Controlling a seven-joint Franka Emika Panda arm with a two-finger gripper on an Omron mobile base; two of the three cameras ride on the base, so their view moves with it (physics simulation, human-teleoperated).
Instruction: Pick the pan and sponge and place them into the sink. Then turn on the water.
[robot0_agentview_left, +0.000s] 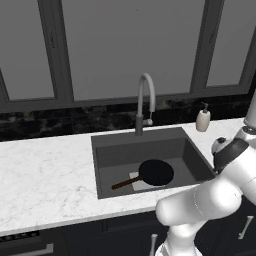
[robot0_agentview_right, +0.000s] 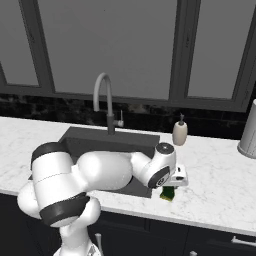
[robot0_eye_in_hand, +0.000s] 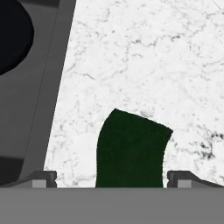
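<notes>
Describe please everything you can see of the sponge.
The sponge is a small soft-looking block, yellow-green on its side and dark green on its top face. It lies flat on the white marble counter, to the right of the sink, near the front edge. The gripper hangs directly above it, jaws open on either side.

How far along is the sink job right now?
Done: the pan lies in the sink. In hand: the gripper is over the sponge on the counter, fingers either side, not lifted. Left: sponge into the sink, then the faucet, with no stream visible.
</notes>
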